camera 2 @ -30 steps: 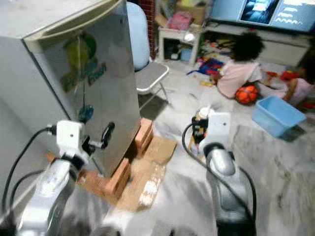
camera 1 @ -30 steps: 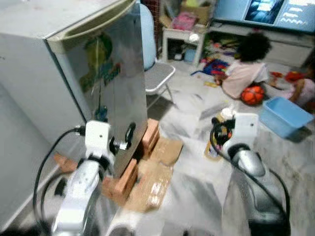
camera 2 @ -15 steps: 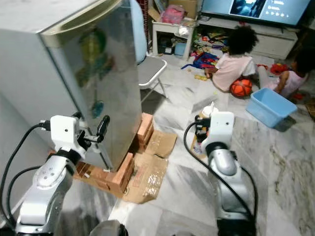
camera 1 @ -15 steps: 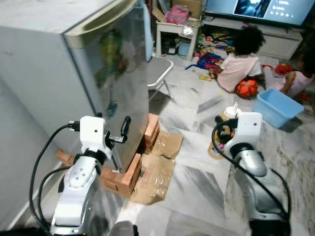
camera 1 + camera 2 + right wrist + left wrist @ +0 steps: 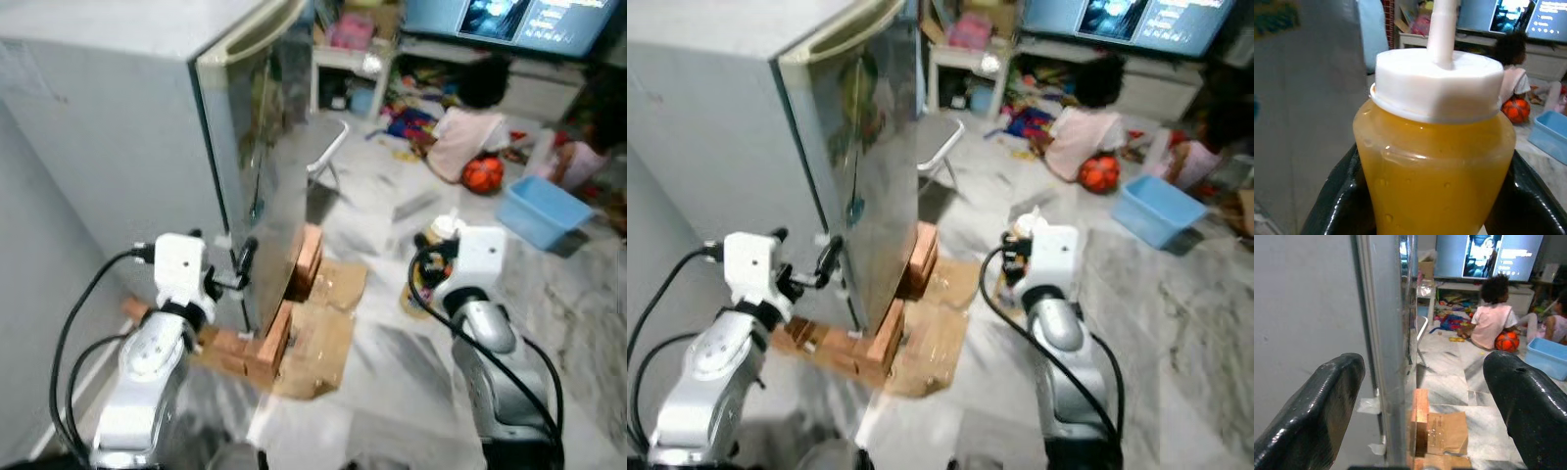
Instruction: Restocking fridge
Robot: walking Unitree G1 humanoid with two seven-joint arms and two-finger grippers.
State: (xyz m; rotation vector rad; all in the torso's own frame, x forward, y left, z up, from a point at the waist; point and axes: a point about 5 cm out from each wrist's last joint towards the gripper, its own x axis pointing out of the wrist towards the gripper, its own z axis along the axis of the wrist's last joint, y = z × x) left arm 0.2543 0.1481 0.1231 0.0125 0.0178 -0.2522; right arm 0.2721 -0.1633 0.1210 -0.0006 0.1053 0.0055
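Observation:
A small silver fridge [image 5: 147,127] stands on bricks, its door [image 5: 279,166] shut. My left gripper [image 5: 242,266] is open at the door's lower edge. In the left wrist view its black fingers [image 5: 1312,416] stand wide apart with the door edge [image 5: 1386,357] between them, touching neither. Over the floor to the right of the fridge, my right gripper [image 5: 431,262] is shut on a bottle of orange juice [image 5: 1435,161] with a white cap and spout [image 5: 438,231], held upright.
Red bricks [image 5: 279,338] and flattened cardboard [image 5: 328,333] lie under and before the fridge. A folding chair [image 5: 328,157] stands behind it. People sit on the floor [image 5: 465,127] by an orange ball [image 5: 482,176] and a blue tub [image 5: 544,211], amid toys.
The camera has swung, so the fridge now shows more of its grey side wall. My left gripper is closer to the door's edge. The right gripper still holds the bottle.

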